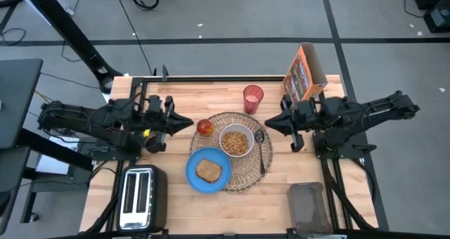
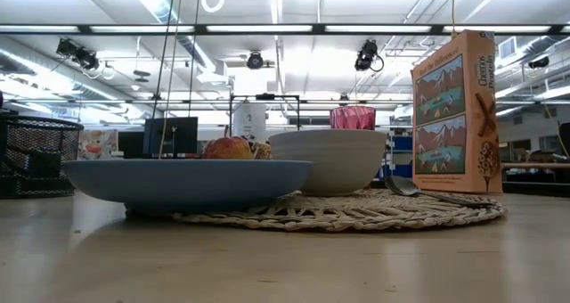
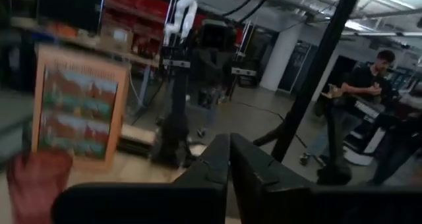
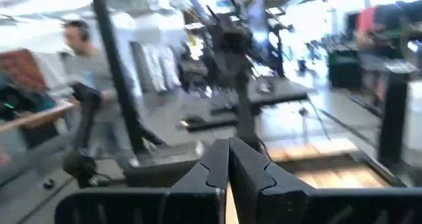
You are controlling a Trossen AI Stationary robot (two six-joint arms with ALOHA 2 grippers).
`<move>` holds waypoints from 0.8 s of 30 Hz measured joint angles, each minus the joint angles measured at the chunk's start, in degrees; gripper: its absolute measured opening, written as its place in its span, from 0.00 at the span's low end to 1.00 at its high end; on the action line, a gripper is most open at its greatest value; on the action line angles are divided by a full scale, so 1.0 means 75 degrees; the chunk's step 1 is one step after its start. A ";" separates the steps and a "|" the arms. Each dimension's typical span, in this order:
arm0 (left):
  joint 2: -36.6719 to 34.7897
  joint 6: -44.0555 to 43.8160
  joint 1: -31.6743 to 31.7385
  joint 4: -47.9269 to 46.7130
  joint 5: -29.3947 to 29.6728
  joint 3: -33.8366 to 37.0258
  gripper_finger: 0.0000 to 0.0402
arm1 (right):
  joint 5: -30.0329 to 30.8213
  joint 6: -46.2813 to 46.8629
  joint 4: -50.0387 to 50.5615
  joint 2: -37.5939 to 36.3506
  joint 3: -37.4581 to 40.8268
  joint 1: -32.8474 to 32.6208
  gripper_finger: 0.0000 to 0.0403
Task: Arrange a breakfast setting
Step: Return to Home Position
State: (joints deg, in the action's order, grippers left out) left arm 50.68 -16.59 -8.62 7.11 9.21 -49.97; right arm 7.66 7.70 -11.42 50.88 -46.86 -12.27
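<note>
Table (image 1: 176,91): toaster (image 1: 140,195) near left arm (image 1: 84,119), cereal box (image 1: 304,74) beside right hand (image 1: 268,123).

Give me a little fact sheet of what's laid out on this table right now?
Mat: round, woven
Plate: blue, on mat's edge, holds toast
Bowl: white, cereal inside
Spoon: on mat, beside bowl
Apple: at mat's rim
Cup: pink, off mat
Cereal box: upright, off mat
Left gripper: shut, empty
Right gripper: shut, empty
</note>
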 joint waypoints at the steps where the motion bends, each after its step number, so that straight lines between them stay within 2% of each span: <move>1: -0.0065 -0.0208 0.0000 -0.0156 0.0003 0.0017 0.04 | 0.0140 0.0061 0.0014 -0.0163 0.0247 0.0003 0.04; 7: -0.0076 -0.0135 0.0000 -0.0019 0.0014 -0.0004 0.03 | 0.0513 -0.0021 -0.0053 -0.0717 0.1438 0.0031 0.08; 13: -0.0232 0.1112 0.0002 -0.0647 0.0017 0.0134 0.07 | 0.1061 -0.0504 -0.1070 -0.0818 0.2437 0.0119 0.08; 18: -0.1148 0.1383 0.0020 -0.0736 0.0001 0.0914 0.07 | 0.0925 -0.0399 -0.2011 -0.1247 0.3453 0.0111 0.08; 24: -0.2811 0.1767 0.0020 -0.0644 -0.0001 0.2230 0.07 | 0.0837 -0.0398 -0.2800 -0.2003 0.4505 0.0114 0.08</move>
State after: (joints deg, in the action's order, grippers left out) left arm 29.60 -3.34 -8.47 2.28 9.20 -33.25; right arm 13.93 4.71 -32.42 35.86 -13.07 -11.42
